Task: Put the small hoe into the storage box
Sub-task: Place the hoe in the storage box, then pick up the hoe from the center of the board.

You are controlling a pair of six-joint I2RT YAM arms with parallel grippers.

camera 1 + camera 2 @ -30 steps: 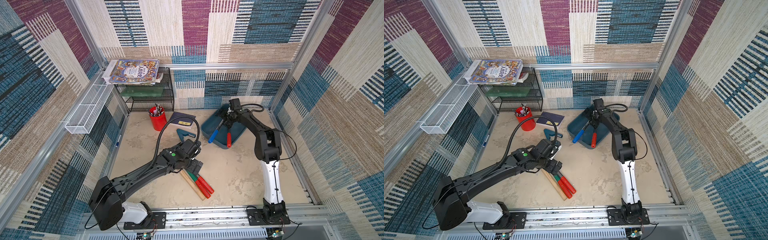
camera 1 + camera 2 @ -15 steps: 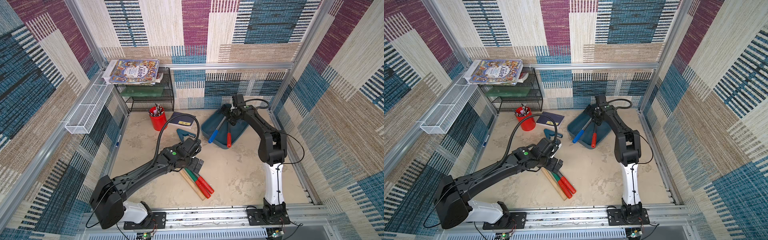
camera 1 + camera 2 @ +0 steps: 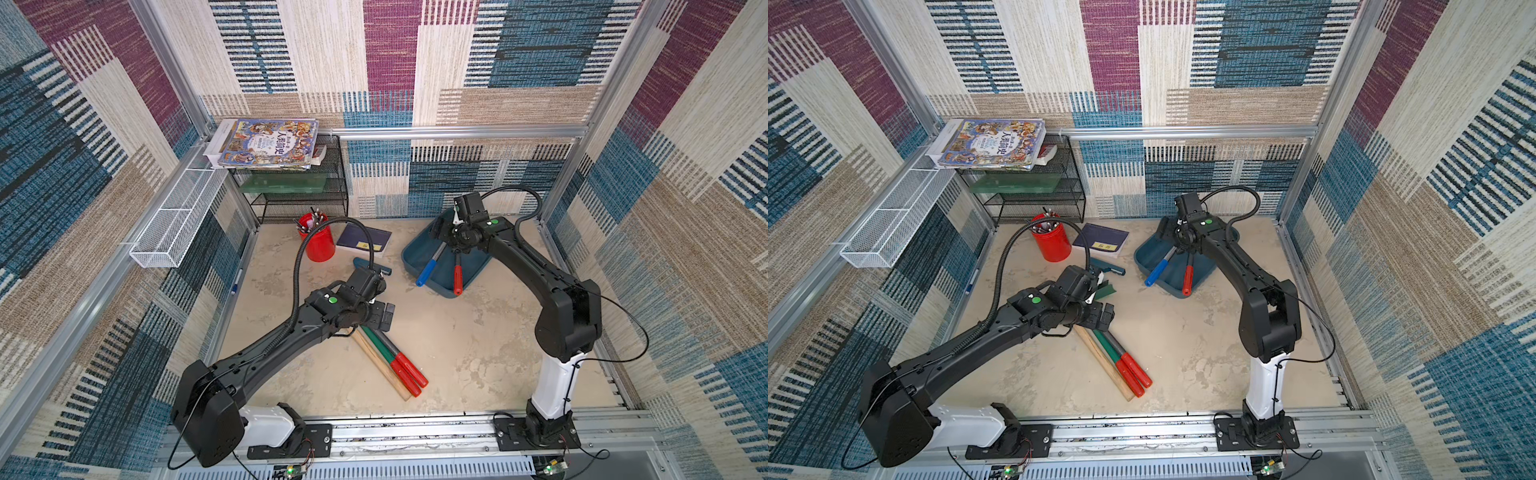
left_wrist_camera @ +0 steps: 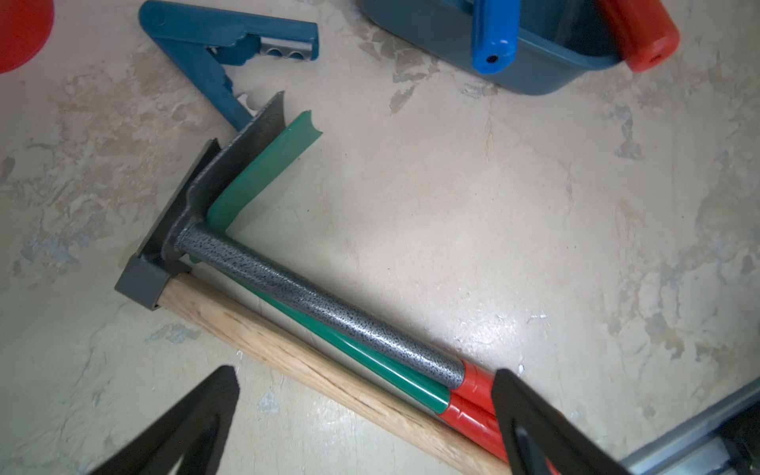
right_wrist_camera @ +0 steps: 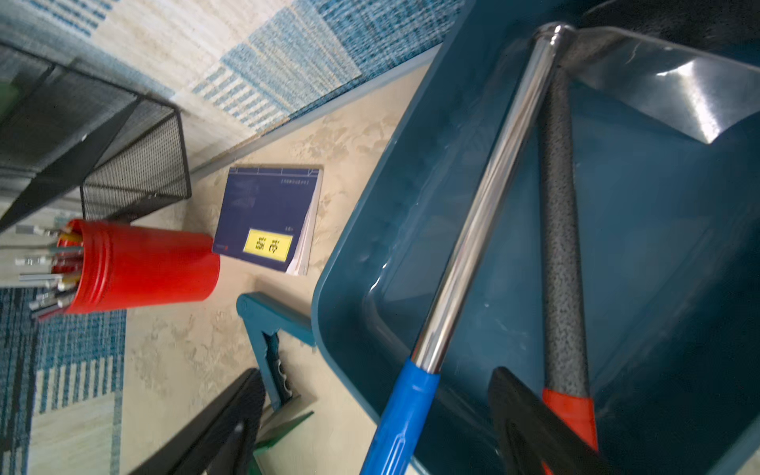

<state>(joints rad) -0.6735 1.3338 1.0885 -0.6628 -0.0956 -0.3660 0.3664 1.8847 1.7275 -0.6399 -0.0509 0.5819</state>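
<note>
My left gripper [image 4: 364, 372] hangs spread and empty over three tools bundled near the middle of the desk [image 3: 478, 353]. I take the small hoe [image 4: 320, 304] to be the grey one. It has a dull, pitted shaft, a dark flat blade and a glossy red grip. In a top view it runs from 11 o'clock at the head to 5 o'clock at the grip. It touches a green hoe [image 4: 263, 164], which lies against a wooden-handled tool [image 4: 263, 333].

With the shafts packed this tight, closing could pinch the green one too, or roll the hoe off. The red grip also looks slick.

The storage box [image 3: 412, 257] sits at 1 o'clock from the bundle. It already holds a blue-handled tool [image 5: 473, 230] and a red-gripped tool [image 5: 559, 246], both poking over its rim, so a third could ride up and slide out. My right gripper [image 5: 376, 376] hovers there, spread and holding nothing, and my arms could meet.
</note>
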